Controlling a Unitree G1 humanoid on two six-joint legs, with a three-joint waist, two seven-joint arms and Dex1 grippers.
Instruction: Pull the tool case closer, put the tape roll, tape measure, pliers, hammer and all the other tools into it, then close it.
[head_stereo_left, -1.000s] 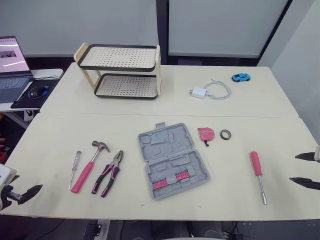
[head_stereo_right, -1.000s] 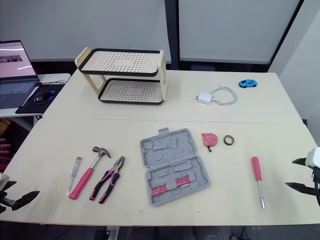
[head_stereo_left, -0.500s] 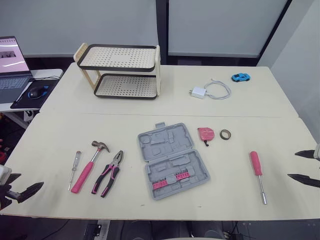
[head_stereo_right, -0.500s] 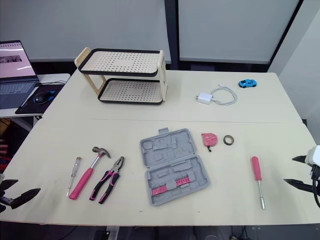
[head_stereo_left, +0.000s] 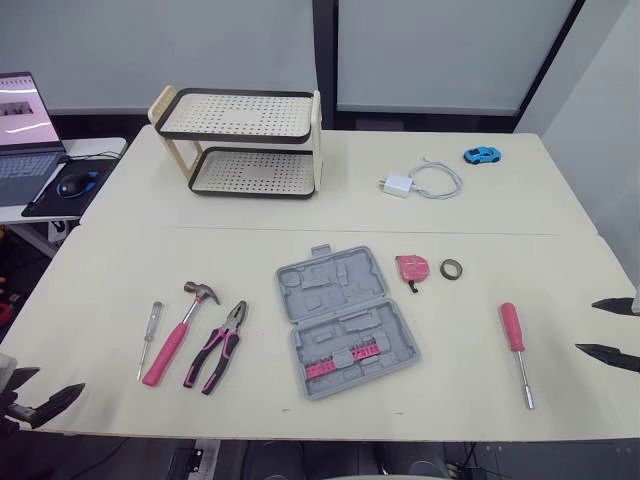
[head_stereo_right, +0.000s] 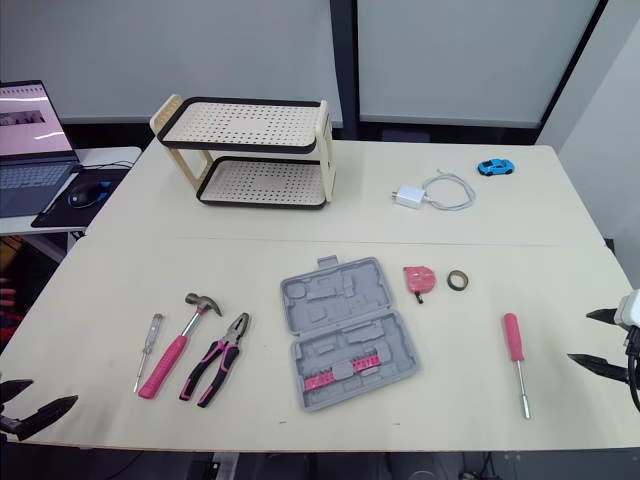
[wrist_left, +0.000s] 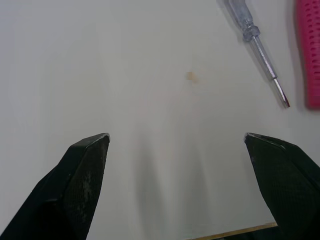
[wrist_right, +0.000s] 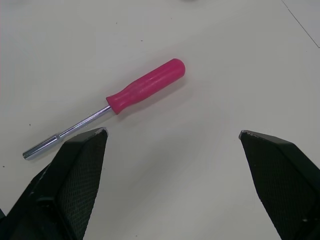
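The grey tool case (head_stereo_left: 345, 322) lay open mid-table, with pink bits rowed in its near half. The hammer (head_stereo_left: 178, 335) and pliers (head_stereo_left: 220, 345) lay left of it, the tape measure (head_stereo_left: 410, 267) and tape roll (head_stereo_left: 452, 268) to its far right. The left gripper (wrist_left: 175, 137) and right gripper (wrist_right: 172, 131) were spread wide and empty.

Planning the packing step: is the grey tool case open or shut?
Open. The tool case lies spread flat, both moulded halves facing up, pink bits showing in the near half.

The left tool (wrist_left: 175, 136) and the right tool (wrist_right: 172, 131) each have two black fingers (wrist_right: 75, 175), broad at the base, tapering to blunt points, with a fine grid texture on the inner faces. Behind the right tool sits a white block (head_stereo_right: 630, 308) with a thin black cable (head_stereo_right: 633, 375).
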